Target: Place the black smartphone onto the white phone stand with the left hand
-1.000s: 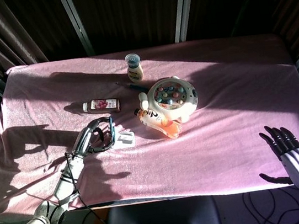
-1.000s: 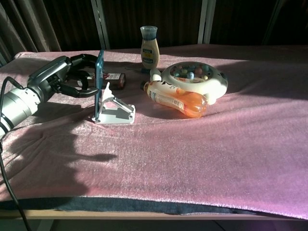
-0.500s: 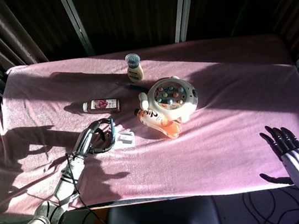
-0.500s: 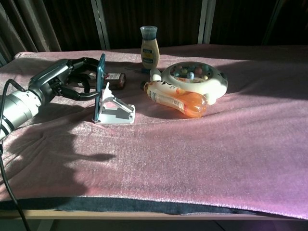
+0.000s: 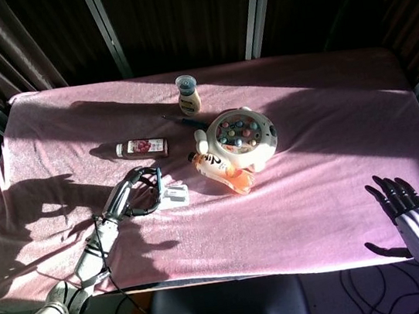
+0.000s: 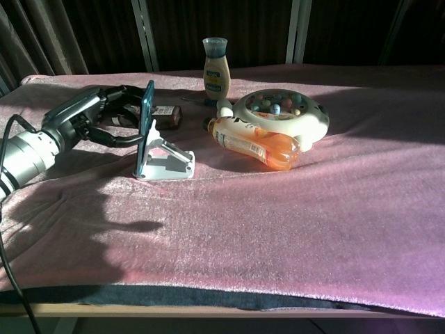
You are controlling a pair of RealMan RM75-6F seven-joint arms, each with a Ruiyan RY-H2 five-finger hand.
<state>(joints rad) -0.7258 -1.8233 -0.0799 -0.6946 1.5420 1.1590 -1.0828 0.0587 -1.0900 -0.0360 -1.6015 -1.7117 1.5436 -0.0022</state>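
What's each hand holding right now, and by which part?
The left hand grips the phone by its upper part, its bottom end at the stand. The right hand holds nothing, fingers spread.

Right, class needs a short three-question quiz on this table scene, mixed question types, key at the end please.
1. True or false: the phone stands upright on the stand.
2. Which hand is at the phone? A) left hand B) right hand
3. Fill in: the orange bottle lies on its ____, against the round toy.

Key: 1 true; 2 A; 3 side.
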